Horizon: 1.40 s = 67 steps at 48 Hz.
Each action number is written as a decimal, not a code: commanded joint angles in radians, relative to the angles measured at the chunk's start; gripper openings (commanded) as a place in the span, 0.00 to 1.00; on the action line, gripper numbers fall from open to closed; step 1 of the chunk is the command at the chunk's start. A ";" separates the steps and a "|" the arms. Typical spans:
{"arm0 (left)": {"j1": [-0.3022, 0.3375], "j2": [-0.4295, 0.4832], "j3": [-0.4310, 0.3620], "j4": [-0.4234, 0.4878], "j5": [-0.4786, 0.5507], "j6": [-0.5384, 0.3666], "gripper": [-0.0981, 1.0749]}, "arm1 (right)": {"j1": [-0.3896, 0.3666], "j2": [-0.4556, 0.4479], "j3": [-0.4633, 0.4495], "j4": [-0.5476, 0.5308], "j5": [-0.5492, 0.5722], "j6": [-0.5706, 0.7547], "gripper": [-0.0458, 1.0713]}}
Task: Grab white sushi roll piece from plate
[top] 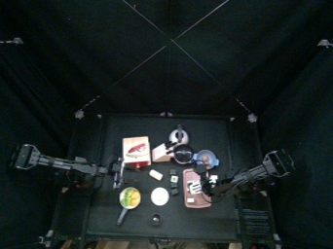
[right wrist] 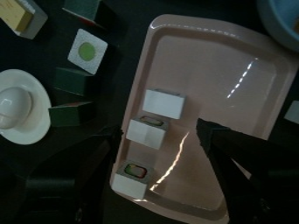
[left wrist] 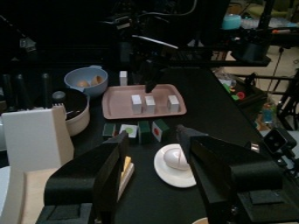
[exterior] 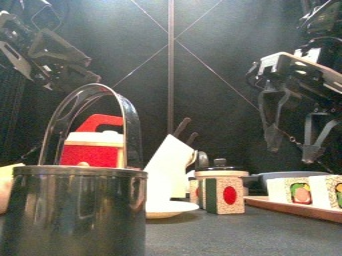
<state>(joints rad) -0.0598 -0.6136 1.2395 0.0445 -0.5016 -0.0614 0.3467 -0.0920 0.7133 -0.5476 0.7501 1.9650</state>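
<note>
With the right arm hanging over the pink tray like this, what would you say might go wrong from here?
1. Three sushi pieces sit in a loose row on the pink tray; the right tool, open above them, could pinch or nudge a neighbour instead of one white piece.
2. The tray is shallow, so a push might slide a piece toward its rim.
3. The left tool, open near the white saucer, could clip it if it moves.

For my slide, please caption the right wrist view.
Open right gripper above sushi pieces on a pink tray.
</note>
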 commanded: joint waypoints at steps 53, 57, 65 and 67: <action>-0.003 0.002 -0.006 -0.005 -0.003 0.002 0.82 | -0.118 0.089 0.025 -0.037 -0.058 -0.011 0.75; -0.003 0.002 -0.006 -0.005 -0.003 0.002 0.82 | -0.118 0.084 0.020 -0.037 -0.060 -0.012 0.65; -0.003 0.002 -0.005 -0.005 -0.003 0.002 0.82 | -0.118 0.051 0.018 -0.044 -0.049 -0.012 0.63; -0.003 0.002 -0.006 -0.005 -0.003 0.002 0.82 | -0.117 0.044 0.018 -0.046 -0.046 -0.012 0.63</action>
<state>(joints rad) -0.0598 -0.6136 1.2456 0.0399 -0.5001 -0.0614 0.2332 -0.0092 0.7455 -0.5890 0.6995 1.9497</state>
